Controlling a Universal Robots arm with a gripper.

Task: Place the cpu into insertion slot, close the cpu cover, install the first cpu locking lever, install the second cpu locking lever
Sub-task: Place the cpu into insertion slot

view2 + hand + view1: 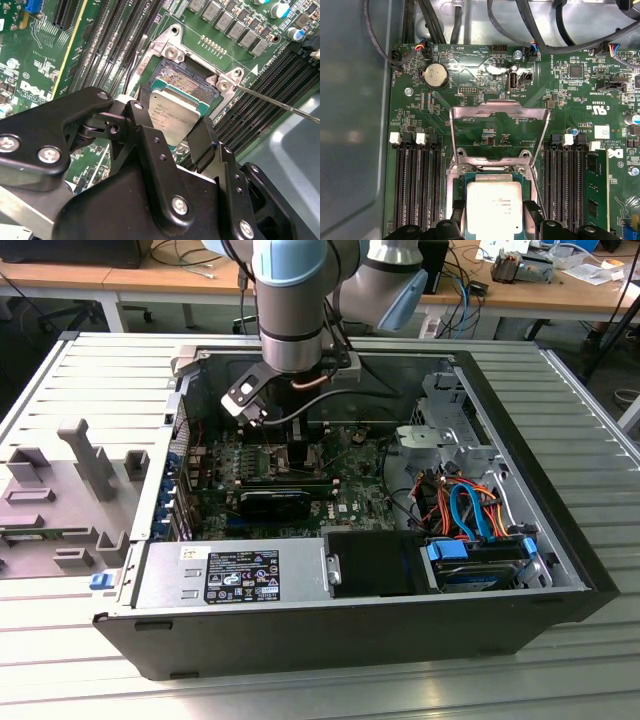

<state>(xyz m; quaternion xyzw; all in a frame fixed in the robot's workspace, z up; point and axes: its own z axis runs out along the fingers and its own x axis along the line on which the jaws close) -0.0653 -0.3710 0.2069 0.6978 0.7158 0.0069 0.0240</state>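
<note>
On the ribbed metal bench [300, 700], your black claw [170, 126] is clamping the silver-topped square cpu [175, 111] over the dark-pinned square insertion slot [182, 75], with placement seemingly calling for level, square lowering.

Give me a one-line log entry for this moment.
gripper: shut on cpu | cpu: over insertion slot, pin field partly exposed | cpu cover: swung open

The arm [292, 310] is a silver-grey tube with pale blue joint caps [402, 298] and a black wrist cable [300, 417]; its gripper [172, 127] is matte black, studded with silver screws [180, 205].
</note>
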